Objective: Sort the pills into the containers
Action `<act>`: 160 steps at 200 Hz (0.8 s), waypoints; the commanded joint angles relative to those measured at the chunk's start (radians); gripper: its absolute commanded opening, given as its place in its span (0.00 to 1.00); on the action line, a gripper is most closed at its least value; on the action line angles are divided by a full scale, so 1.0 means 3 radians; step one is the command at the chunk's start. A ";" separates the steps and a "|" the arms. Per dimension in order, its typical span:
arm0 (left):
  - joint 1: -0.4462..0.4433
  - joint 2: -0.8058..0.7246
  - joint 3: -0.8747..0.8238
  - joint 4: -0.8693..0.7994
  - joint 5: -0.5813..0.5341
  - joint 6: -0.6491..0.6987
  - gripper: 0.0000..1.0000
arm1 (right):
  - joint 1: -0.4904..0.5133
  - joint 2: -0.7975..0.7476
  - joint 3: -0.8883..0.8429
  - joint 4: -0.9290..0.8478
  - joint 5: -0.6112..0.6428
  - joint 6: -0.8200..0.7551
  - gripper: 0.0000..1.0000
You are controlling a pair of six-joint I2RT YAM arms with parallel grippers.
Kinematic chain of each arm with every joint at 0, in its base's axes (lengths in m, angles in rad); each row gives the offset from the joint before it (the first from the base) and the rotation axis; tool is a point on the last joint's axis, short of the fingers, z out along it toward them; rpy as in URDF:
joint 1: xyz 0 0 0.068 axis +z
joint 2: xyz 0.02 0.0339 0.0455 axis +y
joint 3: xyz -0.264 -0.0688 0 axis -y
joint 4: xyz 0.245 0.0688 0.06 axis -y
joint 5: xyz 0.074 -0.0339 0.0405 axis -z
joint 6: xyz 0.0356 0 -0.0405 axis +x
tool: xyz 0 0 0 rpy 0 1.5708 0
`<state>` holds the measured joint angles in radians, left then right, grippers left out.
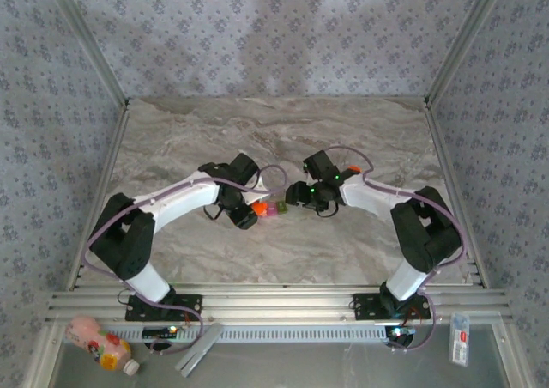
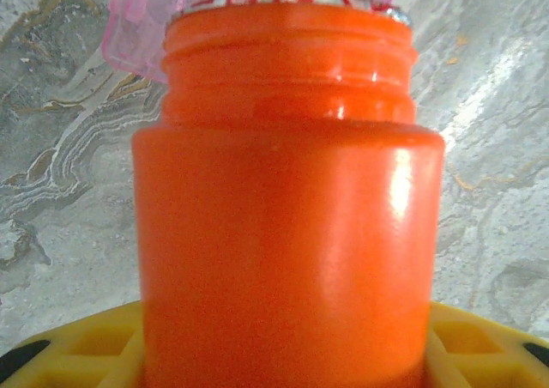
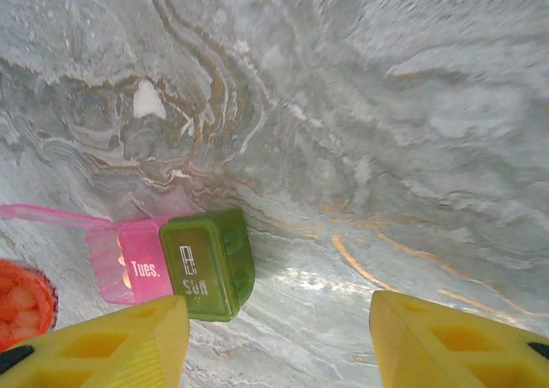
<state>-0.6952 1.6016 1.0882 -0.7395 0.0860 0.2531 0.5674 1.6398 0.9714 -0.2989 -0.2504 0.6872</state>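
Observation:
My left gripper is shut on a small orange bottle, which lies tipped with its open mouth against the pill case. The bottle still has pale pills inside. The case lies on the marble table between the two grippers. Its pink compartment, marked "Tues.", has its lid swung open, and the same pink lid shows above the bottle's mouth. Its green compartment, marked "Sun", is closed. My right gripper hangs open just right of the green end, holding nothing.
A white spot sits on the marble beyond the case; it may be a pill. A small orange object lies by the right arm. Off the table's front lie a pink and yellow bottle and a white packet.

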 commanded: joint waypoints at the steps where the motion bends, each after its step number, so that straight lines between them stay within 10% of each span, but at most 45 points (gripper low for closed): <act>1: 0.0016 -0.0205 -0.0113 0.0282 0.0172 -0.0060 0.00 | -0.0094 -0.0184 0.0101 -0.0240 0.0122 -0.0069 0.60; 160: 0.0008 -0.1315 -0.0864 0.2283 0.0226 -0.0424 0.00 | -0.1005 -0.0682 0.0385 -0.0802 0.0406 -0.0164 0.62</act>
<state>-0.6952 1.2556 0.8494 -0.2283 0.1352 0.1619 0.3004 1.4590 1.0428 -0.4839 -0.1703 0.6575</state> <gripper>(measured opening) 0.514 0.622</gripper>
